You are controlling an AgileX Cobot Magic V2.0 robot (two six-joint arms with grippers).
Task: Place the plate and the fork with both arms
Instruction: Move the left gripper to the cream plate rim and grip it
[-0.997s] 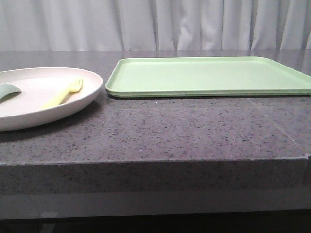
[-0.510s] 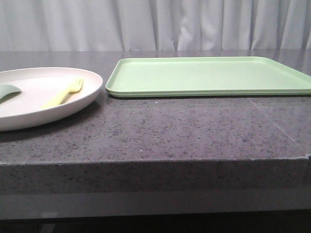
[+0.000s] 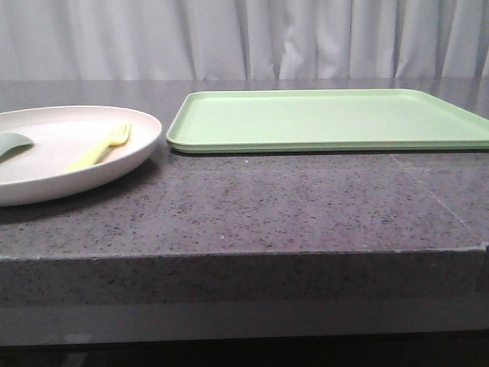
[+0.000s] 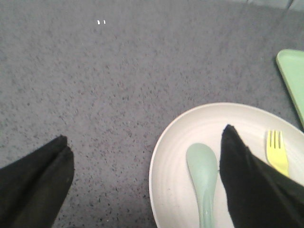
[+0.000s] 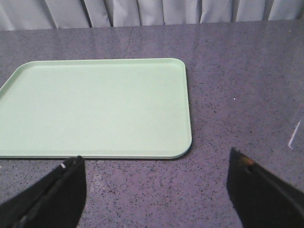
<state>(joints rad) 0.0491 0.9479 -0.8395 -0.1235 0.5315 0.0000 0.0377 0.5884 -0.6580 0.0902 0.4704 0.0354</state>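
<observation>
In the front view the plate (image 3: 76, 153) ran off the left edge, as did the grey-green spoon (image 3: 11, 143), showing only its bowl. In the left wrist view an end effector finger (image 4: 251, 185) hid the fork (image 4: 277, 151) handle. The tray (image 3: 328, 118) was cut at the right.

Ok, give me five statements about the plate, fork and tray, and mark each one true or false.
1. The fork lies on the plate. True.
2. The tray carries a spoon. False: the spoon lies on the plate.
3. The left gripper is open. True.
4. The right gripper grips the tray. False: it is open, holding nothing.
5. The plate sits on the tray. False: it sits on the counter, beside the tray.
</observation>
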